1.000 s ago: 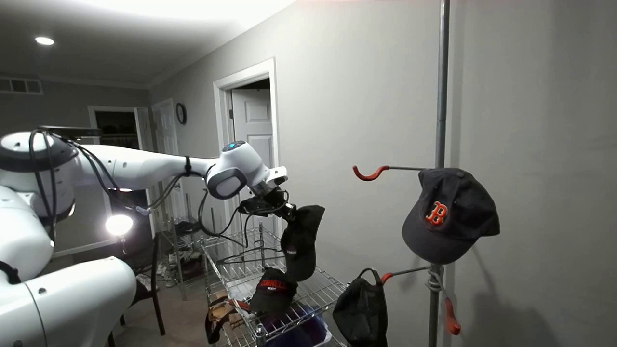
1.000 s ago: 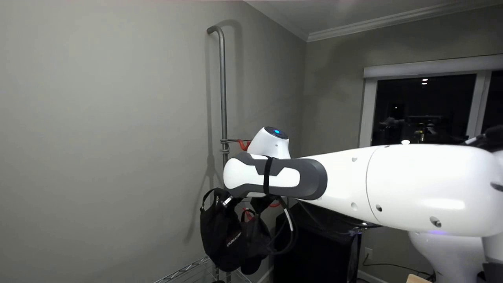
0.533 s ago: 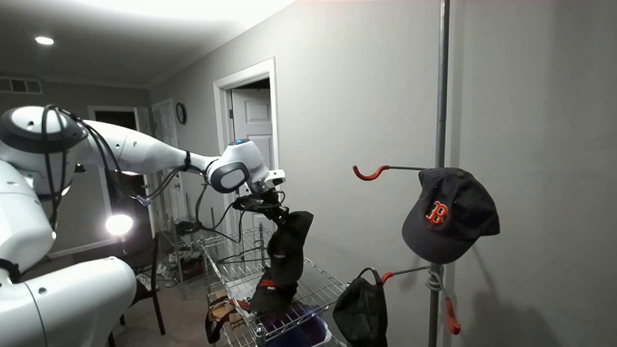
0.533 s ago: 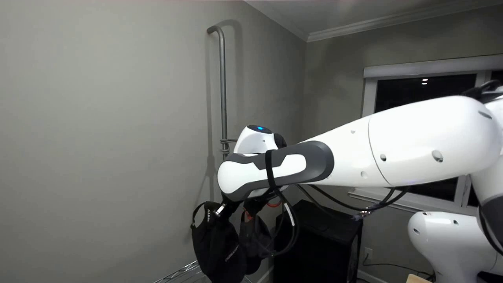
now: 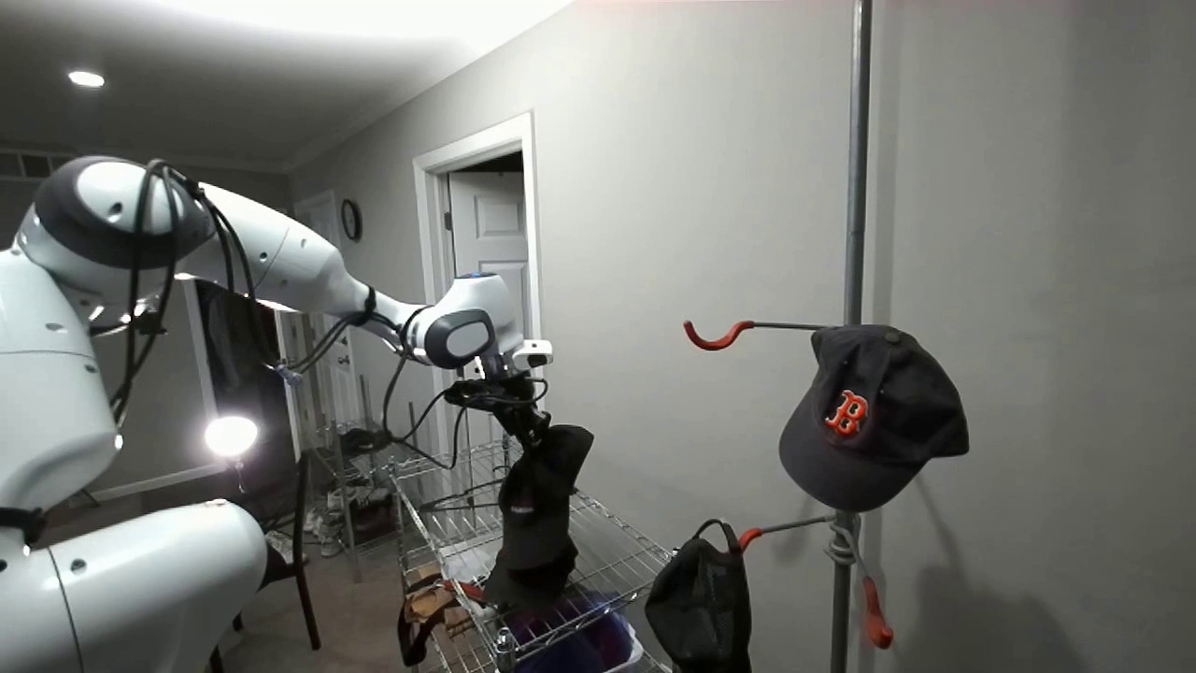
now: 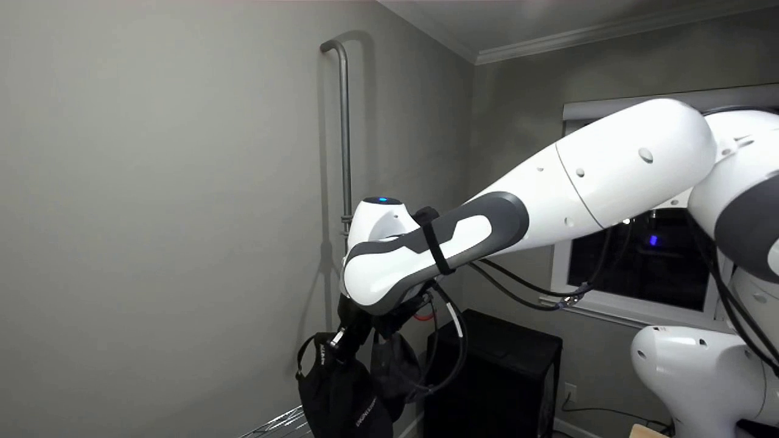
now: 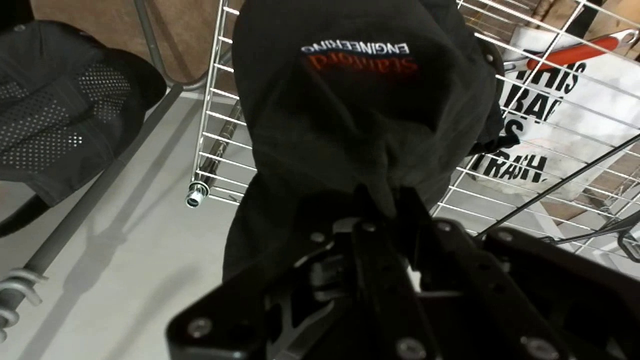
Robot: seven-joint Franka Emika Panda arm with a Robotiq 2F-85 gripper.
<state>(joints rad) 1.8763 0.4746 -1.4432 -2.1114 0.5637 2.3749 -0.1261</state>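
Black cap (image 7: pixel 360 115) pinched in tool (image 7: pixel 390 207); brim (image 5: pixel 539 542) downward; long axis near vertical.

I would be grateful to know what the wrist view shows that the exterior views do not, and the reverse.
Only in the wrist view, the red "Stanford" lettering and the black lettering on the white bag can be read. Only in the exterior views: the wall clock, the orange "B" logo and the window. Shared: the gripper closed on the dark cap, the wire shelf, the gray pole.
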